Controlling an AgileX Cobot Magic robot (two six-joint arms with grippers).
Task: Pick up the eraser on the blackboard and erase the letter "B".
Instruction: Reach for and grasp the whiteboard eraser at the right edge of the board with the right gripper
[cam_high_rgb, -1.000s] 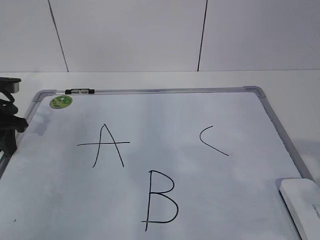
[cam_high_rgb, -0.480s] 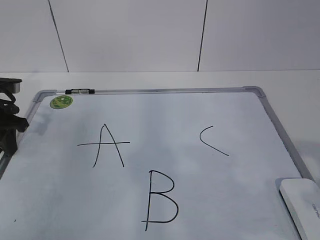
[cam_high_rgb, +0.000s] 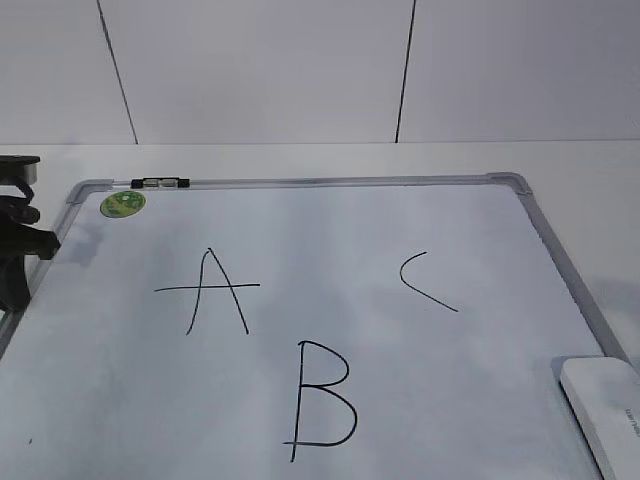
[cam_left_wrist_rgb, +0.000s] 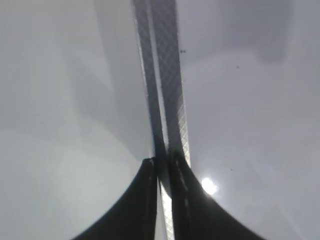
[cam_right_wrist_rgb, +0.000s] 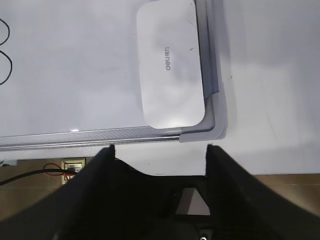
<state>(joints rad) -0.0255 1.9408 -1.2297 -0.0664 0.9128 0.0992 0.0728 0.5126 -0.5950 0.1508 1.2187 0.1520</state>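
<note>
1. Right gripper (cam_right_wrist_rgb: 160, 150): jaws spread wide, nothing between them. It hangs off the near edge of the blackboard (cam_right_wrist_rgb: 75, 75), above bare white tabletop and the table's edge.
2. Eraser (cam_right_wrist_rgb: 171, 62) sits just beyond that gripper, flat on the board in its near right corner, long side along the right frame rail; grey lettering faces up. In the exterior view it's the white block (cam_high_rgb: 605, 410) at bottom right, partly cut off by the picture's edge.
3. Left gripper (cam_left_wrist_rgb: 162, 165): fingers pressed together, holding nothing I can see. It hangs right over the board's silver frame rail (cam_left_wrist_rgb: 167, 75). From the exterior view, the black left arm (cam_high_rgb: 18, 245) sits at the board's left edge.
4. Letter "B" (cam_high_rgb: 322, 398): intact, near-centre of the board, well apart from the eraser. "A" (cam_high_rgb: 210, 290) up-left of it, "C" (cam_high_rgb: 425, 282) up-right.
5. Green sticker (cam_high_rgb: 122, 203) in the far left corner; small black-and-clear clip (cam_high_rgb: 160, 182) on the far frame rail beside it.
6. Board lies flat on a white table (cam_high_rgb: 580, 160). Behind: white wall panels (cam_high_rgb: 260, 70) with two dark seams.
7. Below the table's near edge, wrist view: brownish floor, a red and a black wire (cam_right_wrist_rgb: 35, 175).
</note>
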